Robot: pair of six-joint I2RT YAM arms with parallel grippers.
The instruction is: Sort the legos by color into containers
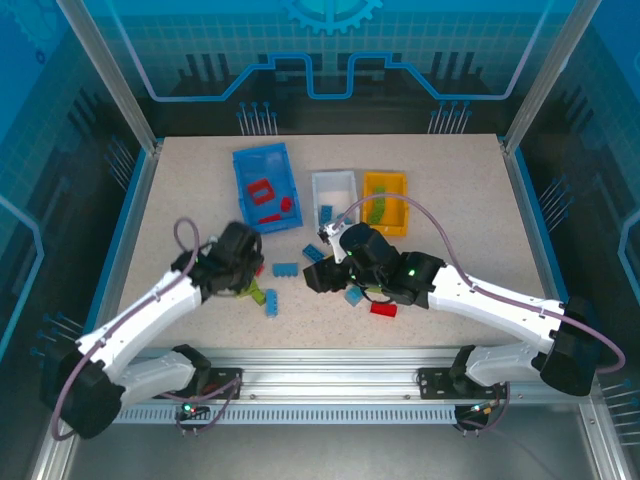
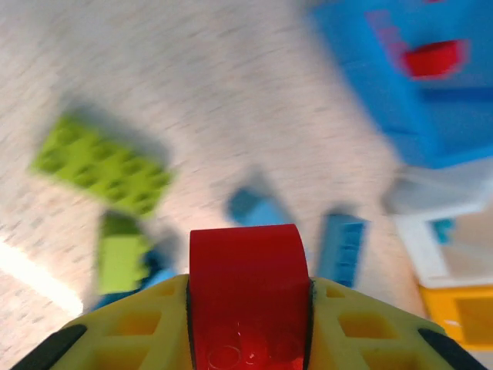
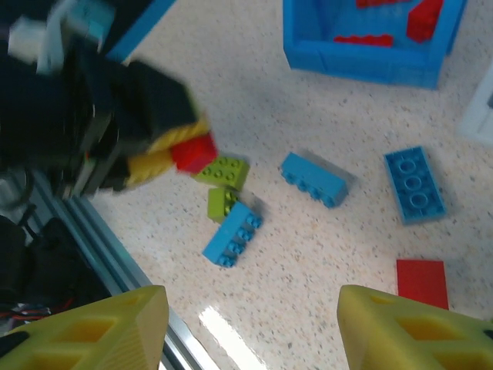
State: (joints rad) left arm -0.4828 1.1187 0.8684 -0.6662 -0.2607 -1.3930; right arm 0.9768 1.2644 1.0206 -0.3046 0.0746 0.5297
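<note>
Two yellow fingers (image 2: pixel 131 327) of the left gripper (image 2: pixel 248 312) are clamped on a red brick (image 2: pixel 245 270). The brick appears to be held off the table (image 2: pixel 192 92), though the left wrist view is blurred. Just beside that grip lie two lime green bricks (image 3: pixel 222 171), one next to the other, and a small blue brick (image 3: pixel 231 233) touches the lower one in the right wrist view. Farther out on the table rest a long blue brick (image 3: pixel 312 179), a broader blue brick (image 3: pixel 416 185) and a flat red brick (image 3: pixel 421 281), all apart from one another. The right gripper (image 3: pixel 250 331) stands open with nothing between its fingers, poised above this scatter. From the top camera it sits near the middle of the table, close to the white bin (image 1: pixel 334 175). Beyond the loose pieces the blue bin (image 3: pixel 362 65) holds several red bricks (image 3: pixel 425 19). The white bin stands just to the right of it with a blue piece (image 1: pixel 326 212) inside. The orange-yellow bin (image 1: pixel 400 190) is just beside that, holding a lime green piece (image 1: pixel 380 208).
</note>
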